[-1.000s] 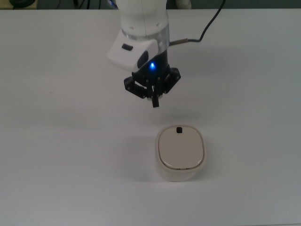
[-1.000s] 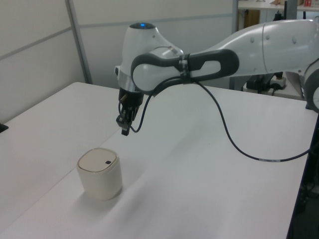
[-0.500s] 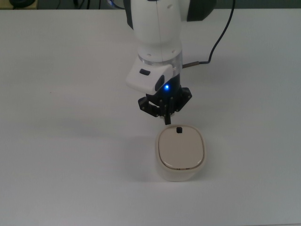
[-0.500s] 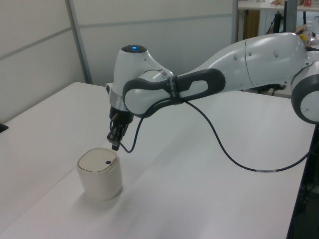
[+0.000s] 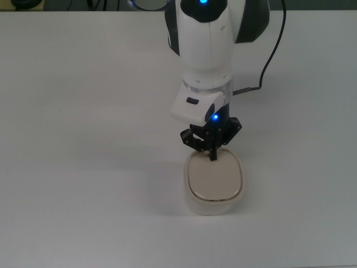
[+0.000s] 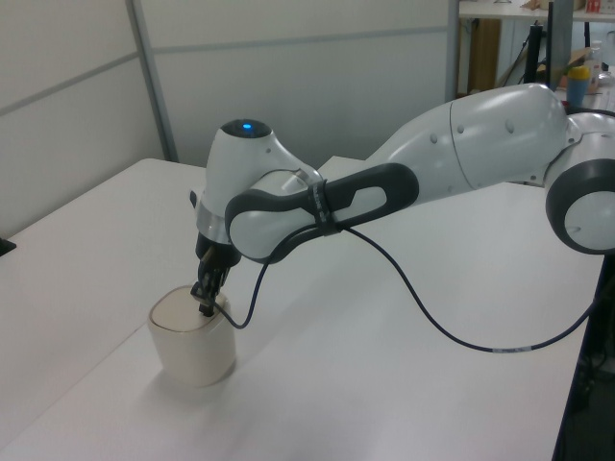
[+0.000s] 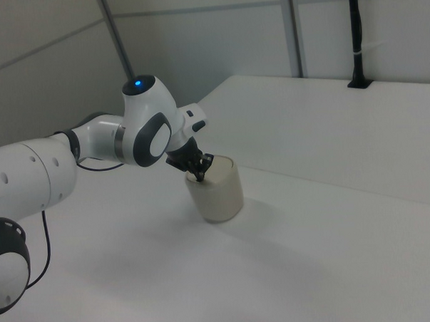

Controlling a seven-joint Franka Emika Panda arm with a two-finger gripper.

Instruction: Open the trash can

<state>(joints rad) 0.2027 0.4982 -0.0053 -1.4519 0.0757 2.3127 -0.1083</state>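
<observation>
Trash can (image 5: 215,184) in cream-beige plastic sits low and right of centre in the top view on the white bench (image 5: 83,167), rounded-rectangle in outline, its flat lid lying closed. We see our end effector (image 5: 212,157) with fingers pressed together, tip down at the lid's upper edge in the top view, seemingly touching it. In the left view the end effector (image 6: 205,309) meets the lid's near right rim.

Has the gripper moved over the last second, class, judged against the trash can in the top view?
Yes. The gripper has travelled toward the top view's lower right, from open table beyond the trash can to the lid's far edge, where its button was showing.
</observation>
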